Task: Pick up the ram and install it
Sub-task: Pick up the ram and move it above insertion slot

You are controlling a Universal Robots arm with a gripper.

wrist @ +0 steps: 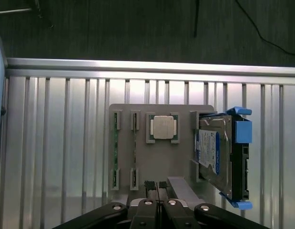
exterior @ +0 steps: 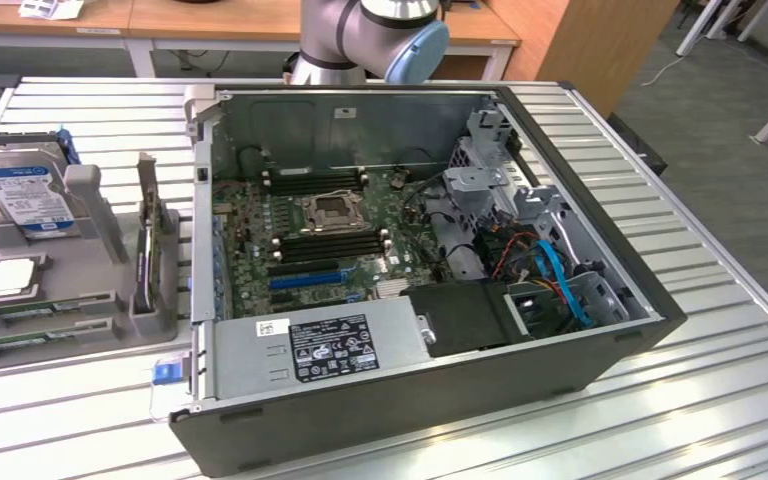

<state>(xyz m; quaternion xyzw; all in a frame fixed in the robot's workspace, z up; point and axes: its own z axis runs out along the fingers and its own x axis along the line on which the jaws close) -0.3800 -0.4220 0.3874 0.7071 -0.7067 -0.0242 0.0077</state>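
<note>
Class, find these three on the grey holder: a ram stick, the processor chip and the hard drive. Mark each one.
ram stick (wrist: 115, 150): wrist view, middle of its green edge.
processor chip (wrist: 164, 127): wrist view, centre of the silver lid.
hard drive (wrist: 208, 151): wrist view, on its blue label.

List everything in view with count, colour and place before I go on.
table: one, silver, under everything
computer case: one, dark grey, open, mid-table
holder: one, grey, exterior view's left of the case
ram sticks: two, green, lying in the holder
processor: one, silver, in the holder
hard drive: one, silver, blue label, in the holder
card: one, dark, upright in the holder
arm: one, grey and blue, behind the case
pincer: one, black, shut, over the holder
</note>
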